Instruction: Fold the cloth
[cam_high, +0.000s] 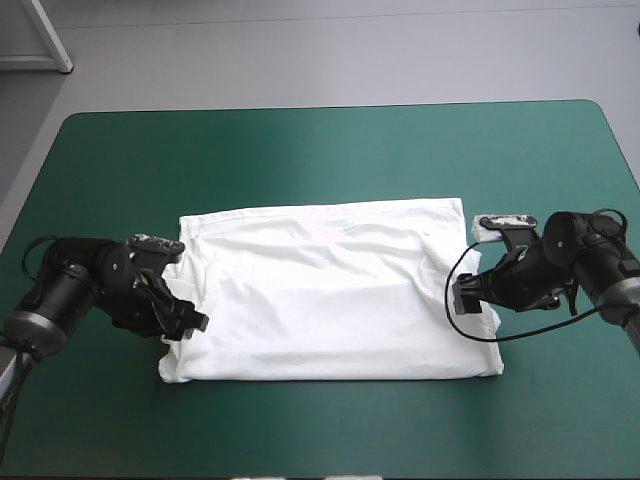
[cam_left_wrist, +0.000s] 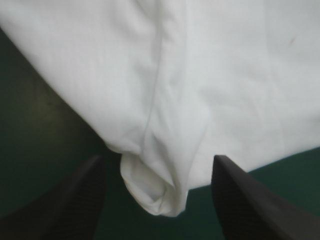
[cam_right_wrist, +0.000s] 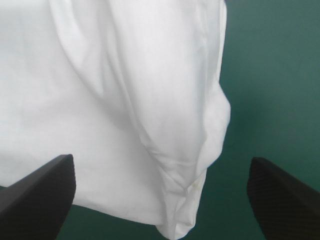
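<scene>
Midway on the table (cam_high: 300, 150) the T-shirt (cam_high: 330, 290) lies lengthwise left to right; left gripper (cam_high: 186, 328) and right gripper (cam_high: 466, 298) fingers (cam_left_wrist: 85, 200) gape, empty.

Left arm (cam_high: 70, 290): enters from the left side, elbow bent, forearm angled inward and toward the near edge. 
Left gripper (cam_high: 185, 325): held low, pointing inward; its black fingers (cam_left_wrist: 75, 200) stand apart, jaws open with a moderate gap.

Right arm (cam_high: 600, 260): enters from the right side, wrist bent, pointing inward. 
Right gripper (cam_high: 470, 297): held low, facing the left gripper; its black fingers (cam_right_wrist: 40, 195) are spread wide, bases toward the corners, jaws fully open.
</scene>
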